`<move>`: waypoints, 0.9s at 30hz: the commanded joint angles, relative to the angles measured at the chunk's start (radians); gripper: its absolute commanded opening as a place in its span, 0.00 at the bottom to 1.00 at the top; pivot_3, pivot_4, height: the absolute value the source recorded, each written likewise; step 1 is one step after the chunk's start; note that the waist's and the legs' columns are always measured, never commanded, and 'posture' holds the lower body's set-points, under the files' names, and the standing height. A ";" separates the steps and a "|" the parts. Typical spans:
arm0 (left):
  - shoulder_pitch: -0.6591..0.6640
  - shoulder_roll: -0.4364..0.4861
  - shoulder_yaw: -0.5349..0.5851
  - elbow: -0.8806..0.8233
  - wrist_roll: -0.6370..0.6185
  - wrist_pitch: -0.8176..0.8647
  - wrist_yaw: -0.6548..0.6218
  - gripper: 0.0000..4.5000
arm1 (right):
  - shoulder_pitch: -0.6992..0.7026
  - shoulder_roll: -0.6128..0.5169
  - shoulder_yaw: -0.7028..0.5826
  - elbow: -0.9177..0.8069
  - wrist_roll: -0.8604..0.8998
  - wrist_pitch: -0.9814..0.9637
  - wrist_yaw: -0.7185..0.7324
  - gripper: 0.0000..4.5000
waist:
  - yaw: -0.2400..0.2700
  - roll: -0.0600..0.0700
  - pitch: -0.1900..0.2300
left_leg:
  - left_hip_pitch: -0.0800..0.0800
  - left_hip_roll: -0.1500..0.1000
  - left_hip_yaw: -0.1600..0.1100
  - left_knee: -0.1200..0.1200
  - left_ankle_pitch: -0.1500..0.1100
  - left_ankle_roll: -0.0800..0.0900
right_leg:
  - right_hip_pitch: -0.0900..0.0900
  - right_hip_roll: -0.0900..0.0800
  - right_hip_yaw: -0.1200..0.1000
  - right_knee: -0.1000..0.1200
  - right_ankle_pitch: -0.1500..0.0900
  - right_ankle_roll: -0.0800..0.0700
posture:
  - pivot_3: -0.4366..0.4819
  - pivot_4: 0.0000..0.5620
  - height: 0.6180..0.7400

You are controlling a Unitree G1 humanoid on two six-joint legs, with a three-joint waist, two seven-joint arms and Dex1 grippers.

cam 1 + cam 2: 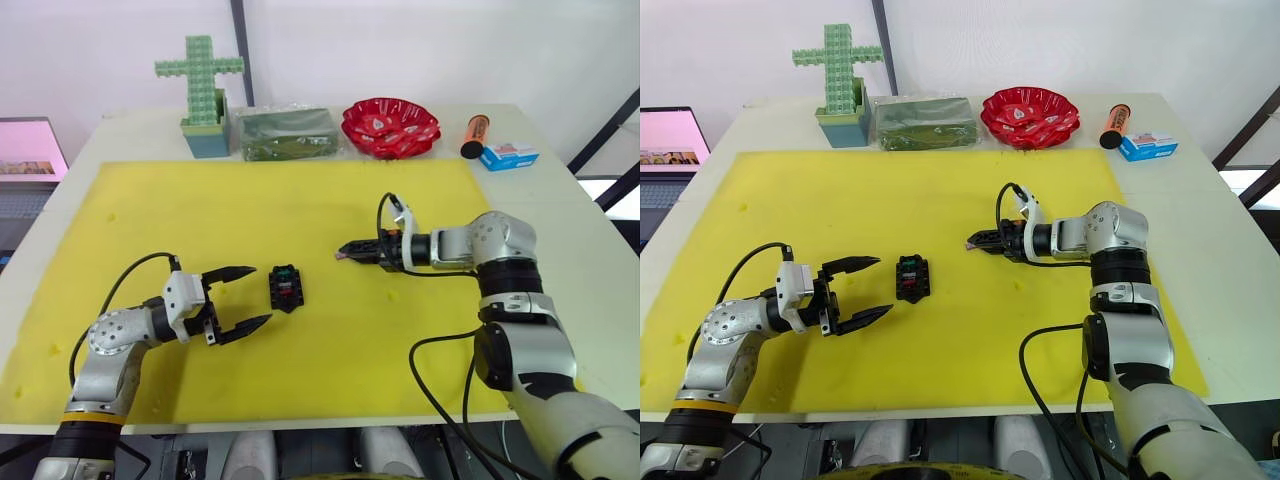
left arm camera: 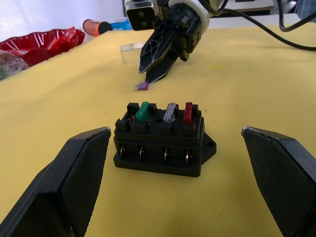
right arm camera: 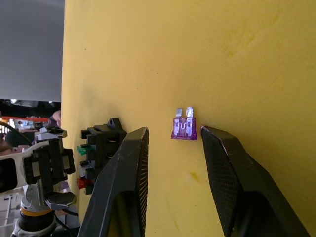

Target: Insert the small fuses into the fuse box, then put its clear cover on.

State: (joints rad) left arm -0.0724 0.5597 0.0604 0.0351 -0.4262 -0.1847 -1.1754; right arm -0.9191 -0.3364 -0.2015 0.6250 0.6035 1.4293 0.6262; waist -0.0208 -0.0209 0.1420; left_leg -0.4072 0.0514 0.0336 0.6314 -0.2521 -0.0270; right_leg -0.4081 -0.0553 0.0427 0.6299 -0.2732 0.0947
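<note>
The black fuse box (image 2: 160,142) sits on the yellow mat (image 1: 300,210), just in front of the left gripper (image 1: 240,300), whose two fingers are spread wide apart on either side of it without touching it. Three of the box's top slots are filled: a green fuse (image 2: 142,112), a whitish-grey fuse (image 2: 170,113) and a red fuse (image 2: 188,112) stand upright in a row, and the slot at the end beside the green one is bare. The purple fuse (image 3: 184,128) lies flat on the mat near the box, with its two metal blades showing. The right gripper (image 3: 170,158) is low over it, its fingers slightly apart with the fuse just off their tips, not clamped. The clear cover (image 2: 132,52) rests on the mat behind the right gripper. Along the far edge of the table (image 1: 560,200) are a red bowl (image 1: 390,127), a clear bag of green stuff (image 1: 287,134), a green block cross in a pot (image 1: 201,95), an orange tube (image 1: 473,136) and a blue-and-white carton (image 1: 509,155).
</note>
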 commanded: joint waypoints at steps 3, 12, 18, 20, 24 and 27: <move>0.003 0.001 0.010 -0.028 -0.013 -0.009 0.002 1.00 | -0.026 0.019 0.003 0.030 -0.002 -0.029 0.016 0.38 | 0.000 0.000 0.000 | 0.000 0.000 0.000 0.000 0.000 0.000 | 0.000 0.001 0.000 0.000 0.000 0.000 | 0.48 0.27 1.00; -0.001 -0.001 0.009 -0.027 -0.014 -0.006 0.003 1.00 | -0.020 0.029 0.020 0.066 -0.021 -0.082 0.036 0.19 | -0.001 0.000 0.000 | 0.001 0.001 0.000 0.000 0.000 0.000 | 0.000 0.001 0.000 0.000 0.000 0.000 | 0.48 0.27 1.00; 0.005 0.000 0.011 -0.034 -0.016 -0.004 0.004 1.00 | -0.001 0.028 0.023 0.062 -0.039 -0.099 0.015 0.01 | 0.000 -0.001 -0.001 | 0.001 0.001 0.000 0.001 0.000 0.000 | 0.001 0.001 0.001 0.000 0.000 0.000 | 0.48 0.27 1.00; 0.007 0.001 0.011 -0.036 -0.017 -0.003 0.005 1.00 | 0.010 0.024 0.015 0.051 -0.040 -0.089 0.007 0.01 | 0.000 -0.001 -0.001 | 0.001 0.001 0.000 0.001 0.000 0.000 | 0.001 0.001 0.001 0.000 0.000 0.000 | 0.48 0.27 1.00; 0.014 0.002 0.014 -0.043 -0.018 -0.001 0.007 1.00 | 0.040 0.009 -0.020 -0.014 -0.017 -0.032 -0.012 0.01 | 0.002 -0.001 -0.001 | 0.001 0.001 0.000 0.001 0.000 0.000 | 0.001 0.001 0.001 0.000 0.000 0.000 | 0.48 0.27 1.00; 0.023 0.004 0.017 -0.050 -0.019 0.001 0.010 1.00 | 0.072 0.035 -0.144 -0.130 0.031 0.046 -0.080 0.01 | 0.009 -0.001 -0.001 | 0.001 0.001 -0.001 0.001 0.000 0.000 | 0.001 0.001 0.001 0.000 0.000 0.000 | 0.48 0.27 1.00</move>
State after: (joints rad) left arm -0.0499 0.5592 0.0608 0.0225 -0.4264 -0.1823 -1.1705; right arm -0.8619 -0.3039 -0.2663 0.5602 0.6037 1.4269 0.5913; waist -0.0120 -0.0215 0.1414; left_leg -0.4069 0.0521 0.0326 0.6318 -0.2521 -0.0270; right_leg -0.4070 -0.0540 0.0432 0.6299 -0.2732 0.0946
